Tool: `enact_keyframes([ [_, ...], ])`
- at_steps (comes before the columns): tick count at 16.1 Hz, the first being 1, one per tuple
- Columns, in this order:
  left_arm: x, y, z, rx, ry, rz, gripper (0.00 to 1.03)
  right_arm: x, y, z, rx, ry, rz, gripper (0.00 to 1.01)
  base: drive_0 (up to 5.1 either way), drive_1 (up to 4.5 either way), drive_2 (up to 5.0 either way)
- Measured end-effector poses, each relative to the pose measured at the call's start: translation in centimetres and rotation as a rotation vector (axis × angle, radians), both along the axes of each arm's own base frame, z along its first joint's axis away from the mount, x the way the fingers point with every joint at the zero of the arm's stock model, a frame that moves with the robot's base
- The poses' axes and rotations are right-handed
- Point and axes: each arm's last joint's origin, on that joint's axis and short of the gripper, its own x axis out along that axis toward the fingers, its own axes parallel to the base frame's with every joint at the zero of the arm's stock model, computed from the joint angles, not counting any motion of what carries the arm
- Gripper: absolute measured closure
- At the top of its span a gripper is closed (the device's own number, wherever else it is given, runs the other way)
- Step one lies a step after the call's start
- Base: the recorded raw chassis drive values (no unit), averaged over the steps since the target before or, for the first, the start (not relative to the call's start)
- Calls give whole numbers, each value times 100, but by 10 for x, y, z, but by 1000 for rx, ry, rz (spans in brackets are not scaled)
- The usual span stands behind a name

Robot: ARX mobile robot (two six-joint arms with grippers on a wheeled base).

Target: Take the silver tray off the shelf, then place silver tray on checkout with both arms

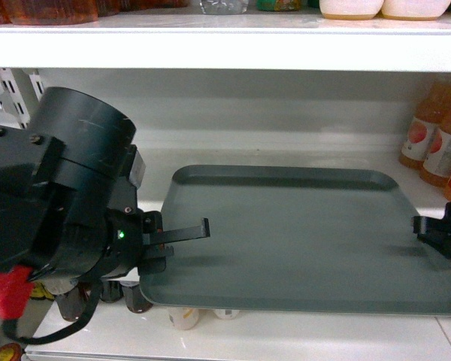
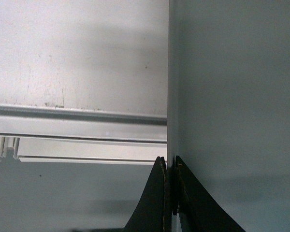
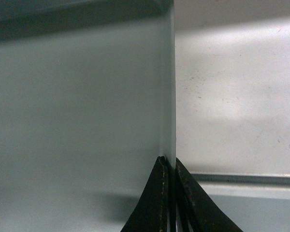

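Both hands clamp silver tray edges: left hand on left rim, right hand on right rim, above shelf.

This is a shop aisle. White metal shelf boards with thick front lips sit on slotted white uprights, as store racking does. Labelled bottles of orange drink stand in a row at the right, and tubs and jars line the board above, stocked like goods for sale.
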Motion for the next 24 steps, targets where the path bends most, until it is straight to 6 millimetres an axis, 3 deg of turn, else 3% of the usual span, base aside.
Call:
enact_keyframes([
  [6,-58,14,21,-5,-35,4,100,-62,-1,18,48,-20,24,98,0,0,0],
  [8,-84,11,34,9,-84,-14,100,-102,-6,38,70,-92,11,98,0,0,0],
  [24,-85,12,32,15,-80,-10,100,-102,-6,39,77,-89,13,98,0,0,0],
])
